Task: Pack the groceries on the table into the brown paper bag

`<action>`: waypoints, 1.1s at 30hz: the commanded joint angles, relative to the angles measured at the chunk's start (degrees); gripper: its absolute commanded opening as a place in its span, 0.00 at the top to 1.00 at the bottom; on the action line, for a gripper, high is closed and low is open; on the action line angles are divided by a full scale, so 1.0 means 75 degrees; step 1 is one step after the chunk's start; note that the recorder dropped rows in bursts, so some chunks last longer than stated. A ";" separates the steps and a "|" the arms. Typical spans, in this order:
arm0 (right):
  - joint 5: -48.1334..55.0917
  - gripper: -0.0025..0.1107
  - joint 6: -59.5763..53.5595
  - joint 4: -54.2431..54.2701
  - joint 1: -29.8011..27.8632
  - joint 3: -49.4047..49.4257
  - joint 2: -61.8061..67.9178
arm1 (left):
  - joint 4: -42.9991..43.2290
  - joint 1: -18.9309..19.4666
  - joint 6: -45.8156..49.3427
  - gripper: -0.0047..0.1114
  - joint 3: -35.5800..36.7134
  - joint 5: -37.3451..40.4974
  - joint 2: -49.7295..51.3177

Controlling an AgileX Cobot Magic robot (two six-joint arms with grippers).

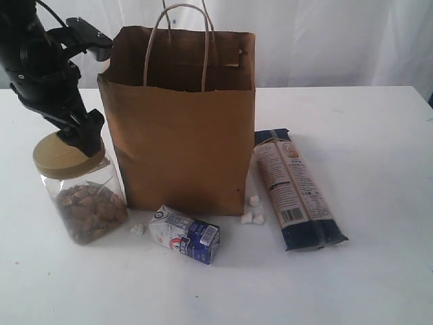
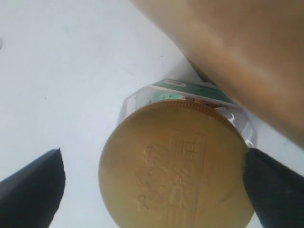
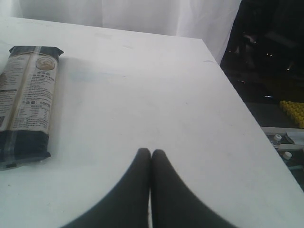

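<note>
The gold-lidded clear jar (image 1: 82, 198) of nuts stands on the table (image 1: 379, 135) just left of the brown paper bag (image 1: 183, 135). My left gripper (image 1: 82, 141) hangs right over its lid (image 2: 175, 166), open. One finger (image 2: 33, 190) stands apart from the lid, the other (image 2: 275, 190) sits at its rim. A long dark-blue noodle packet (image 1: 298, 189) lies right of the bag, and a small white-blue carton (image 1: 184, 233) lies in front of it. In the right wrist view my right gripper (image 3: 151, 153) is shut on nothing above bare table, with the noodle packet (image 3: 28, 104) off to one side.
Small white crumbs (image 1: 252, 215) lie by the bag's front corner. The bag's wall (image 2: 247, 47) stands close beside the jar. The table's edge (image 3: 247, 109) runs near the right gripper, with dark floor beyond. A white curtain hangs behind the table.
</note>
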 commanded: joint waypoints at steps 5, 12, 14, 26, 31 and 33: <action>-0.0013 0.98 0.0009 -0.0020 -0.0036 -0.0011 -0.0035 | -0.0173 0.0031 0.0052 0.05 0.0031 0.0339 0.0019; -0.0013 0.98 0.0009 -0.0020 -0.0036 -0.0011 -0.0035 | -0.0483 0.0031 0.0392 0.05 0.0031 0.0444 0.0019; -0.0013 0.98 0.0009 -0.0020 -0.0036 -0.0011 -0.0035 | -0.0359 0.0031 0.0422 0.05 0.0031 0.0429 0.0019; -0.0013 0.98 0.0009 -0.0020 -0.0036 -0.0011 -0.0035 | -0.0169 0.0031 0.0603 0.05 0.0031 0.0359 0.0019; -0.0013 0.98 0.0009 -0.0020 -0.0036 -0.0011 -0.0035 | -0.0517 0.0220 0.0928 0.05 0.0031 0.0395 0.0019; -0.0013 0.98 0.0009 -0.0020 -0.0036 -0.0011 -0.0035 | -0.1005 0.0430 0.1206 0.05 0.0031 0.0422 0.0019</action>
